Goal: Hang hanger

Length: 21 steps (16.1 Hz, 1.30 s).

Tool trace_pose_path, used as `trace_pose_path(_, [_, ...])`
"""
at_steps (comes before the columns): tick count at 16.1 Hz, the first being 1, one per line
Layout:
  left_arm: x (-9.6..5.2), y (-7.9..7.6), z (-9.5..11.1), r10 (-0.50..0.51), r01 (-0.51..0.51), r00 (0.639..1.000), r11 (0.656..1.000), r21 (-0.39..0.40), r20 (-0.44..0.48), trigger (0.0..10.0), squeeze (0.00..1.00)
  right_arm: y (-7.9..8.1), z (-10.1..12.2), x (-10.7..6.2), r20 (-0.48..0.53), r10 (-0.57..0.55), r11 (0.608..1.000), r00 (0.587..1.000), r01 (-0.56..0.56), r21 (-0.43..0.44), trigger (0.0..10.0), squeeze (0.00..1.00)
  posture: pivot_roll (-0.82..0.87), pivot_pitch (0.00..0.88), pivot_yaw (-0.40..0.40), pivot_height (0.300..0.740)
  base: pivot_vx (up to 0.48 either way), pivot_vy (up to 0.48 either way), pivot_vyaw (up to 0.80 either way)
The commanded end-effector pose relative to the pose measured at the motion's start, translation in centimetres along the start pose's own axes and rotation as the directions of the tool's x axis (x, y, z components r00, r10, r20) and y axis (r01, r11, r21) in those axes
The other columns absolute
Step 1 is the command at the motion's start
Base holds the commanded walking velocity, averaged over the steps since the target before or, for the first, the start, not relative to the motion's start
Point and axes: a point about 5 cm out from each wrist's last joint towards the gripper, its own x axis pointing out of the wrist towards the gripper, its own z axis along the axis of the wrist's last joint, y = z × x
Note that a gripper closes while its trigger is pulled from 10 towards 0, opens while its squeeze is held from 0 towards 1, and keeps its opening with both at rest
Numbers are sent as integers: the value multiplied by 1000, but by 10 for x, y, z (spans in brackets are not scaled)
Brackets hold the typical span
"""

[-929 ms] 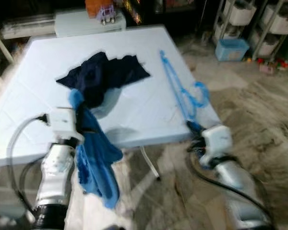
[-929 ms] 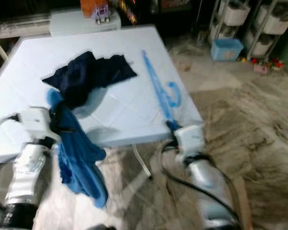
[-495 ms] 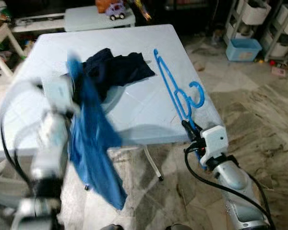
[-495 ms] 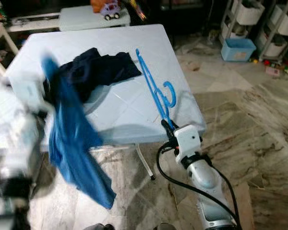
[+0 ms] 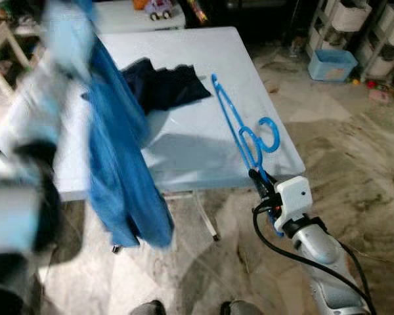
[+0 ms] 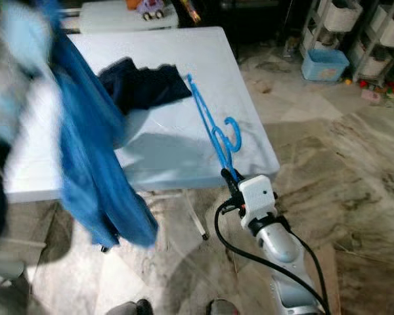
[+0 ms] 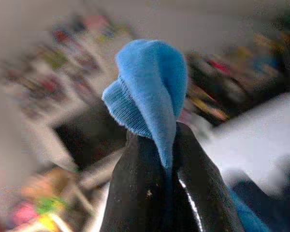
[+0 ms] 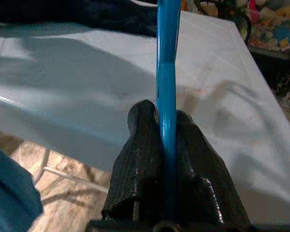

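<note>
A blue plastic hanger is held above the right part of the pale blue table, its hook toward the table's right edge. My right gripper is shut on the hanger's near end at the table's front edge; the right wrist view has the blue bar pinched between the two black fingers. A blue garment hangs from my raised, blurred left arm down past the table's front. In the left wrist view the left gripper is shut on a fold of that cloth.
A dark navy garment lies crumpled on the table's middle. A smaller table with a toy stands behind. White shelving with bins and a blue bin stand at the right. Marble floor lies open to the right.
My left arm has swung up and left, lifting the blue garment off the table's front until it hangs free. The right gripper kept its hold on the hanger. The camera shifted.
</note>
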Motion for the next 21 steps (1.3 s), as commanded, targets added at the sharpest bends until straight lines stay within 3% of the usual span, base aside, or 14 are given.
trace_pose_path(1, [11, 30, 33, 205, -210, 974, 977, 48, 92, 0, 0, -2, 6, 3, 14, 1, 1000, 1000, -1, -13, 10000, 0, -236, 174, 20, 740, 0, 0, 0])
trace_pose_path(2, [16, 52, 82, 355, -400, 885, 910, 104, 301, 0, 0, -3, 8, 3, 21, -7, 1000, 1000, 8, -20, 10000, 0, -244, 179, 21, 740, 0, 0, 0])
trace_pose_path(3, [16, 59, 127, 393, -502, 777, 859, 107, 492, 0, 0, -5, 9, 2, 25, -19, 1000, 1000, 19, -20, 10000, 0, -249, 183, 17, 740, 0, 0, 0])
trace_pose_path(5, [14, 50, 168, 350, -527, 668, 845, 86, 657, 0, 0, -5, 10, 0, 25, -26, 1000, 999, 26, -18, 10000, 0, -254, 188, 19, 740, 0, 0, 0])
trace_pose_path(6, [16, 34, 161, 298, -470, 694, 877, 99, 656, 0, 0, -3, 9, 0, 24, -22, 1000, 999, 22, -15, 10000, 0, -254, 189, 21, 740, 0, 0, 0])
trace_pose_path(7, [18, 0, 114, 178, -308, 820, 938, 157, 545, 0, 0, 0, 8, 0, 23, -18, 1000, 1000, 18, -10, 10000, 0, -255, 192, 25, 740, 0, 0, 0])
trace_pose_path(8, [16, -12, 97, 130, -243, 858, 955, 168, 498, 0, 0, 1, 8, 0, 23, -17, 1000, 1000, 17, -9, 10000, 0, -256, 191, 26, 740, 0, 0, 0])
trace_pose_path(10, [-6, -53, 6, -34, 4, 983, 987, 162, 182, 0, 0, 3, 8, -1, 22, -14, 1000, 1000, 14, -4, 10000, 0, -258, 194, 27, 740, 0, 0, 0])
trace_pose_path(12, [-48, -82, -69, -213, 218, 972, 975, 45, -102, 0, 0, 3, 7, -2, 13, -5, 1000, 1000, 5, -4, 10000, 0, -261, 194, 20, 740, 0, 0, 0])
trace_pose_path(13, [-54, -84, -75, -230, 237, 966, 971, 43, -120, 0, 0, 2, 7, -2, 11, -4, 1000, 1000, 4, -4, 10000, 0, -261, 194, 19, 740, 0, 0, 0])
trace_pose_path(14, [-70, -86, -93, -252, 260, 954, 965, 35, -161, 8941, 1000, 1, 7, -2, 6, 1, 1000, 1000, -1, -7, 10000, 0, -259, 194, 14, 740, 0, 0, 0])
trace_pose_path(15, [-80, -81, -105, -238, 239, 951, 971, -19, -200, 10000, 1000, 1, 6, -2, 1, 6, 1000, 1000, -6, -10, 10000, 0, -253, 192, 8, 740, 0, 0, 0])
trace_pose_path(18, [-83, -40, -117, -18, 23, 964, 1000, 15, -266, 10000, 1000, 3, 5, 1, -4, 30, 1000, 1000, -30, -10, 10000, 0, -227, 186, 10, 740, 0, 0, 0])
trace_pose_path(21, [-93, -28, -120, 19, -8, 974, 999, 49, -225, 10000, 1000, 6, 4, 4, -4, 38, 999, 999, -38, -7, 10000, 0, -210, 180, 25, 740, 0, 0, 0])
